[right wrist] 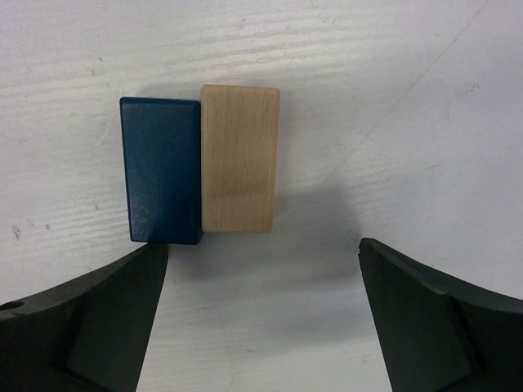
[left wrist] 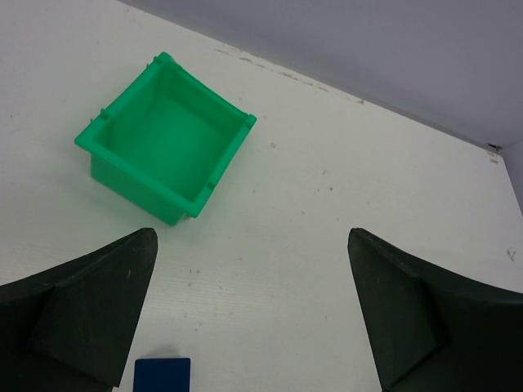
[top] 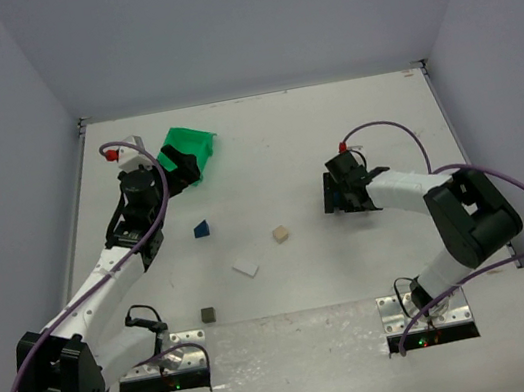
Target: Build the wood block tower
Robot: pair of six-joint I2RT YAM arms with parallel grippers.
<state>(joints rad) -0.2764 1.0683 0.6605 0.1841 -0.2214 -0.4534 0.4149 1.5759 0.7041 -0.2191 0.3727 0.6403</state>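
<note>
The tower's blue block and tan block lie side by side, touching, on the white table just ahead of my open, empty right gripper. In the top view that gripper hides them. Three loose pieces lie mid-table: blue wedge, tan cube and white slab; a dark cube lies at the near edge, front left. My left gripper is open and empty, raised beside the green bin. In its wrist view a blue piece shows at the bottom edge near the left finger.
The green plastic bin stands at the back left, and the left wrist view shows it empty. Grey walls enclose the table on the left, back and right. Two metal base plates sit at the near edge.
</note>
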